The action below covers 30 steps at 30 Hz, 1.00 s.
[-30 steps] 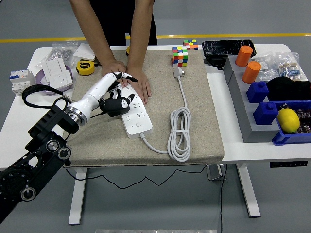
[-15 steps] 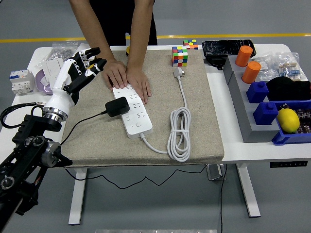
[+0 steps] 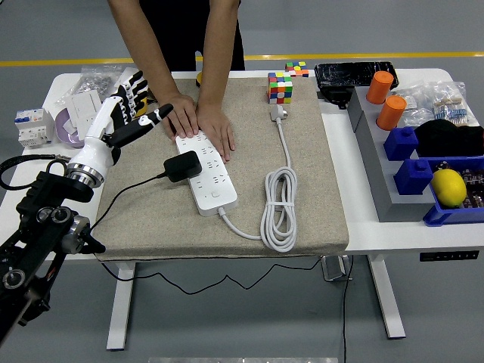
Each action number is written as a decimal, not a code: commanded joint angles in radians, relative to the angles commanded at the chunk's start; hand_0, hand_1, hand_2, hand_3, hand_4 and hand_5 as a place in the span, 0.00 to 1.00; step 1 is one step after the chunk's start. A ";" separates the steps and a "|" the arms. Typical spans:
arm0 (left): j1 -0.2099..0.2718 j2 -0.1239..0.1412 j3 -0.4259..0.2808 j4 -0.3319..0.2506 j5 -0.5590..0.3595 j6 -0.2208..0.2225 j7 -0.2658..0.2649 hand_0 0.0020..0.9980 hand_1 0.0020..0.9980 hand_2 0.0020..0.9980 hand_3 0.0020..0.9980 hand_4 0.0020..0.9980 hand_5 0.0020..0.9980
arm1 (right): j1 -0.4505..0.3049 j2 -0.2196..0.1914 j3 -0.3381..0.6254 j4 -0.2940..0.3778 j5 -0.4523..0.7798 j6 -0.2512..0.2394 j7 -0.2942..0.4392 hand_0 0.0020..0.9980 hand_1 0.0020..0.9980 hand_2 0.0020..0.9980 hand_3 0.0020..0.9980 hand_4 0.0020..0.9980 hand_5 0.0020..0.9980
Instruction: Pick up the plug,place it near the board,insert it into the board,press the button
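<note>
A black plug (image 3: 183, 165) sits in the white power strip (image 3: 207, 172) on the beige mat; its black cable trails off to the left. My left hand (image 3: 134, 108) hovers up and left of the plug, clear of it, fingers spread and holding nothing. A person at the far side presses both hands (image 3: 198, 121) flat on the strip's far end. The strip's own white cord (image 3: 278, 204) lies coiled to the right. My right arm does not show.
A colourful cube (image 3: 280, 87) stands at the mat's far edge. White socket parts and a yellow tape measure (image 3: 134, 105) lie far left. At the right a grey rack (image 3: 378, 162) carries orange cylinders, blue blocks and a yellow lemon (image 3: 448, 186).
A second ago my left hand was down on the plug at the strip. It has let go and lifted away up and left, leaving the plug in the strip.
</note>
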 joint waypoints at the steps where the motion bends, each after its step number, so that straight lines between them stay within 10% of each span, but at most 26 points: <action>1: -0.008 0.003 0.010 0.003 0.046 -0.010 0.008 0.94 0.98 0.94 0.90 1.00 0.26 | 0.000 0.000 -0.001 0.000 0.000 0.000 0.000 0.80 0.72 0.72 0.71 1.00 0.83; 11: -0.088 0.017 0.135 0.092 0.445 -0.093 0.072 0.93 0.98 0.92 0.89 1.00 0.25 | -0.004 -0.001 -0.004 0.000 -0.003 0.000 -0.002 0.80 0.72 0.72 0.71 1.00 0.83; 24: -0.092 0.002 0.159 0.102 0.573 -0.091 0.106 0.93 0.99 0.94 0.90 1.00 0.24 | 0.000 -0.004 -0.017 0.000 0.004 0.001 0.000 0.80 0.72 0.72 0.71 1.00 0.83; 25: -0.080 0.005 0.156 0.080 0.555 -0.090 0.104 0.37 0.42 0.48 0.87 0.88 0.10 | -0.002 -0.004 -0.016 0.000 0.001 0.001 -0.001 0.80 0.72 0.72 0.71 1.00 0.83; 30: -0.042 0.044 0.179 -0.088 0.458 -0.121 0.135 0.37 0.42 0.48 0.87 0.88 0.10 | -0.010 -0.003 -0.010 0.000 -0.003 0.000 -0.004 0.80 0.72 0.72 0.71 1.00 0.83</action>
